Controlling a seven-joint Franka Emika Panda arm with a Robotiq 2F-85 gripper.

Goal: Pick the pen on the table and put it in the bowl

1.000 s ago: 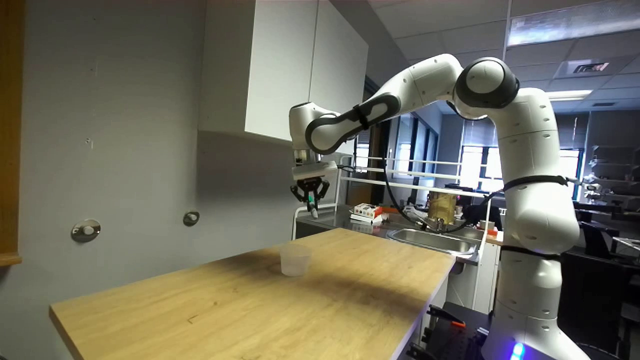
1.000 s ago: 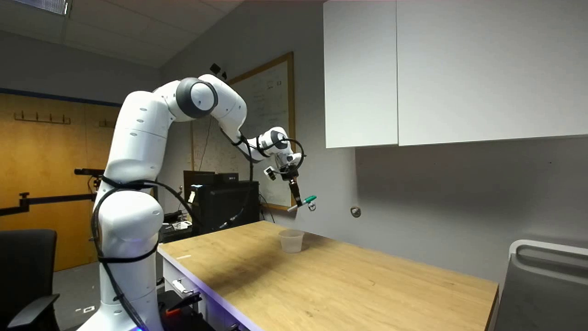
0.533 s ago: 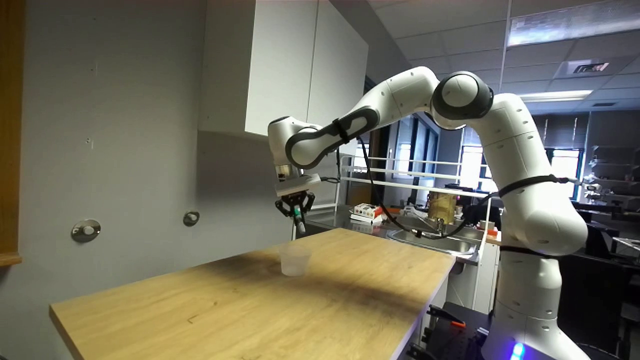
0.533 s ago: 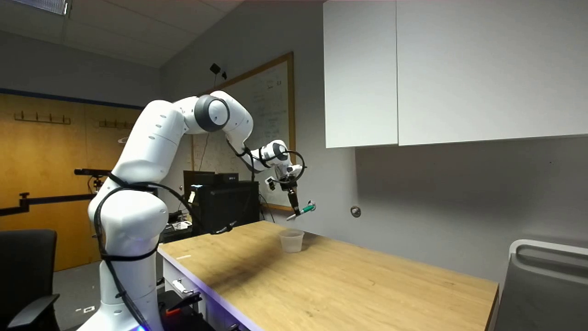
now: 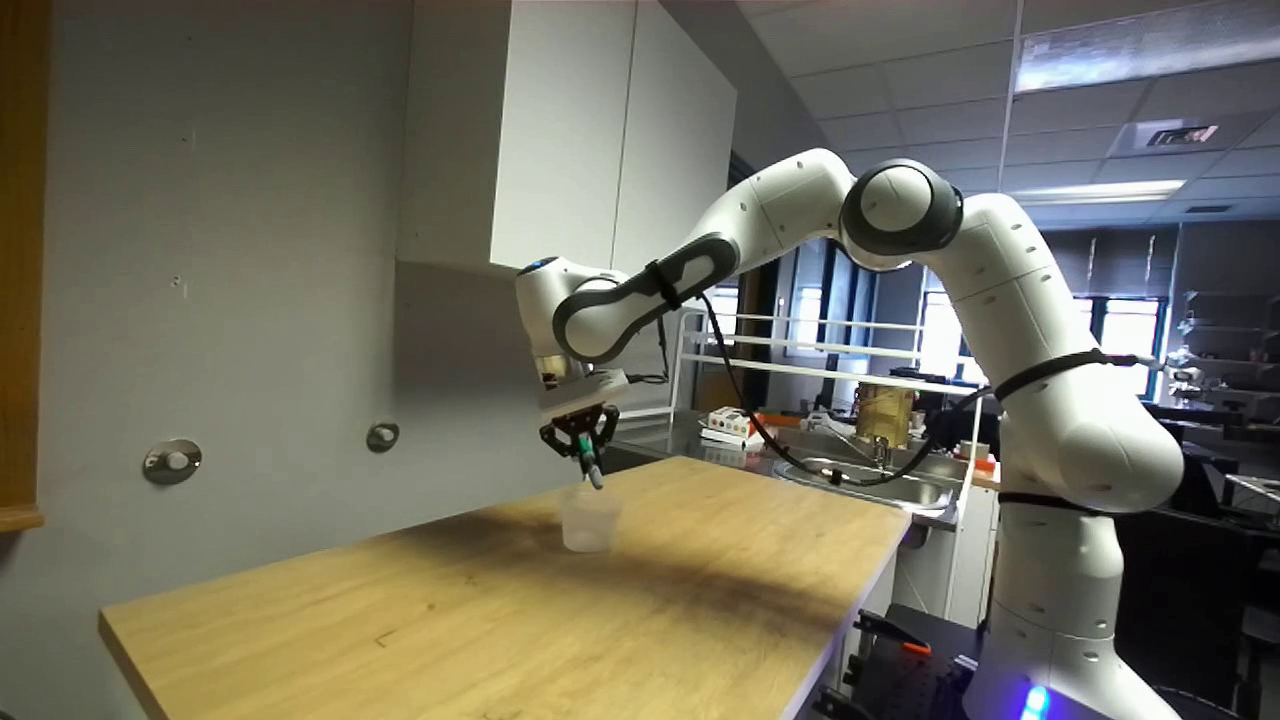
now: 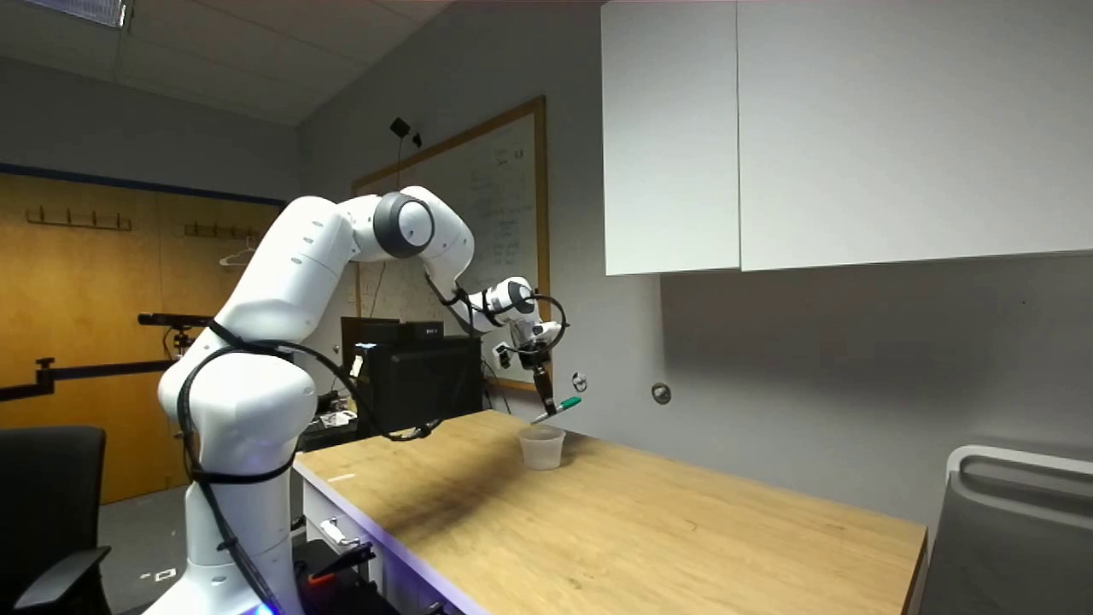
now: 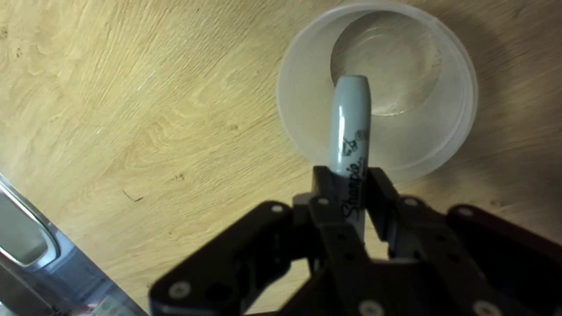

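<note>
The pen is a grey-white marker with a green end and shows in both exterior views; its green end sticks out beyond the fingers. My gripper is shut on the pen, which is held tilted. In the wrist view the pen's grey tip overlaps the opening of the bowl. The whitish translucent bowl stands upright on the wood-grain table; no contents show in it. In both exterior views the gripper is just above the bowl. The pen's green end is hidden in the wrist view.
White wall cabinets hang above the table's back side. A grey wall runs along the far edge. A sink and a white rack stand beyond the table's end. A black cable loops along the arm.
My gripper has come down with the pen in it and moved closer above the bowl, going left in an exterior view. The bowl has not moved.
</note>
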